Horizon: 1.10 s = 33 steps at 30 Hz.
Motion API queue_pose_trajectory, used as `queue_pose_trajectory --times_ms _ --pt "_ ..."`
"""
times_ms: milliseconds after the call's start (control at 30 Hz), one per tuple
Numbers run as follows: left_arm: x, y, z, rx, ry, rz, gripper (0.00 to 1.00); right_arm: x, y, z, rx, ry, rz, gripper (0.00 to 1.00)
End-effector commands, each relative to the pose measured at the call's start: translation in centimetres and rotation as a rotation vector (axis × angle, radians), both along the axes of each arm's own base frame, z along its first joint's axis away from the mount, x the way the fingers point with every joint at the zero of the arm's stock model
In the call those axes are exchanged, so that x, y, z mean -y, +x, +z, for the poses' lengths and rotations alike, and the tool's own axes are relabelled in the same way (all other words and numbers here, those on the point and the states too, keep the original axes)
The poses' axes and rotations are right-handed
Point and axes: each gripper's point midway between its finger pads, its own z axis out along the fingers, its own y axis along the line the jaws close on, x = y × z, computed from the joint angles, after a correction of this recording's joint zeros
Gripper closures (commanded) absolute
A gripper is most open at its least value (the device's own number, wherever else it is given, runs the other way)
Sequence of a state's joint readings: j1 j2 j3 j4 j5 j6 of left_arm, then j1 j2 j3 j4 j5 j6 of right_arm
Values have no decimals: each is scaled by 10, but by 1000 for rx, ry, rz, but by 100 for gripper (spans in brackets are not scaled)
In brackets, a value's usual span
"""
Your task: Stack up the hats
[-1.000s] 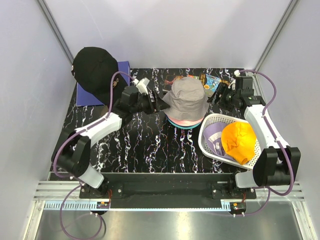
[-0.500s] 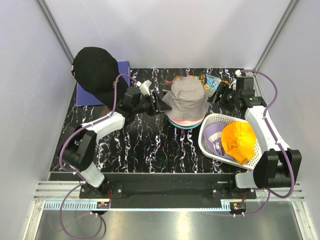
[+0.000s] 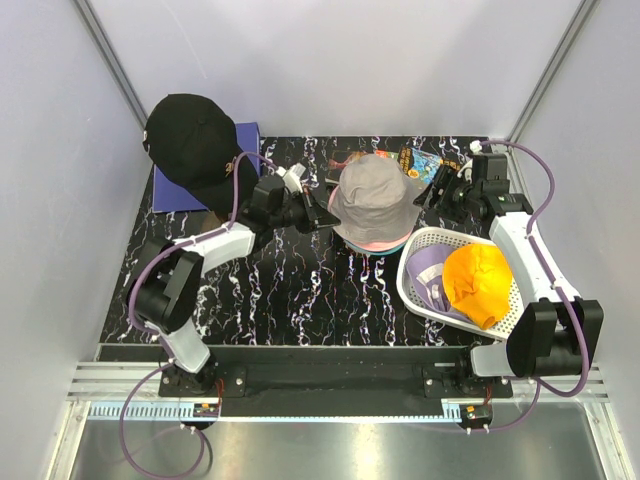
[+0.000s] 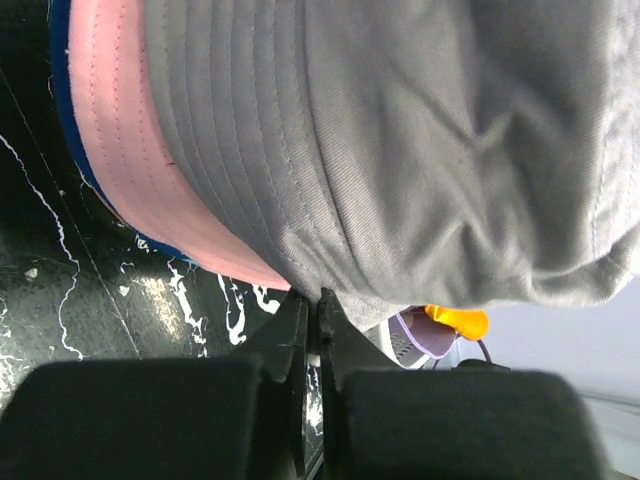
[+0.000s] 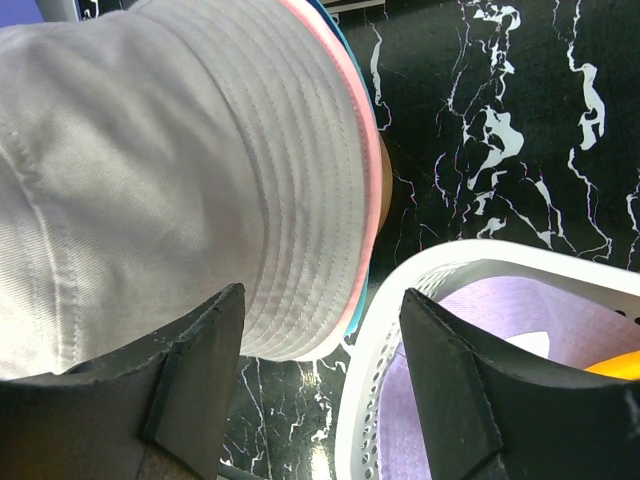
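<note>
While three hats already sit nested mid-frame on the tabletop (image 3: 280,290), the job looks approx half done, w/ three more to go.

The basket (image 3: 407,285), lower right of the overhead view, holds two of the unstacked ones.

Stack so far:
- The grey hat (image 3: 375,195) is on top.
- The pink hat (image 4: 110,120) shows only its brim below that.
- The blue-teal hat (image 4: 58,40) is at the bottom, just a thin rim visible.

Left to do:
- The black cap (image 3: 190,140) is upper left, perched up off the tabletop and well apart from the stack.
- The orange hat (image 3: 478,285) lies uppermost in the basket.
- The lavender hat (image 3: 430,275) is tucked partly under it.

The left tool (image 4: 312,305) is at the stack's left edge. Its jaws are pressed together right on the grey brim's rim and seem to have nipped the cloth, prob. to tug or straighten it.

The right tool (image 5: 322,295) is upper right, btwn stack and basket. Its jaws stand wide apart w/ nothing in them.
</note>
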<state>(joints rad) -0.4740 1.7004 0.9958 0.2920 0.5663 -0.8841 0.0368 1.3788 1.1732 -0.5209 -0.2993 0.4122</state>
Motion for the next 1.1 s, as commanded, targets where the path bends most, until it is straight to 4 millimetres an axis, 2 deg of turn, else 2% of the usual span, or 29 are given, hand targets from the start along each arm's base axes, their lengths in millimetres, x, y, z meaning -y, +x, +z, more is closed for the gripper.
queue_pose_trajectory --times_ms 0,167,333,467,667,733,800,900,933,1000,1033,1067 --pt "6 8 13 37 -29 -25 100 1 -9 4 9 5 -1 28" --pt "6 11 0 2 10 -20 100 -1 -17 -4 -5 13 1 29" --pt "5 20 -19 -14 75 -23 100 2 -13 -16 -38 3 -14 29" --pt "2 28 -24 -8 138 -16 100 12 -21 -8 -53 -47 -40 29" --pt "11 49 -9 42 154 -22 100 49 -65 -20 -207 -196 -199 29" --pt "14 55 -5 49 145 -22 99 52 -79 -24 -260 -205 -229 29" --pt "17 63 6 72 133 -17 91 60 -90 -28 -300 -229 -270 29" --pt "19 68 17 91 131 -12 62 68 -96 -32 -331 -262 -315 29" --pt "17 70 22 106 138 -1 44 72 -96 -36 -344 -281 -325 30" --pt "12 68 26 105 159 8 31 74 -96 -45 -375 -302 -318 29" --pt "7 69 35 135 174 24 22 75 -95 -55 -410 -315 -315 29" --pt "4 67 36 135 190 28 20 75 -93 -59 -421 -321 -310 30"
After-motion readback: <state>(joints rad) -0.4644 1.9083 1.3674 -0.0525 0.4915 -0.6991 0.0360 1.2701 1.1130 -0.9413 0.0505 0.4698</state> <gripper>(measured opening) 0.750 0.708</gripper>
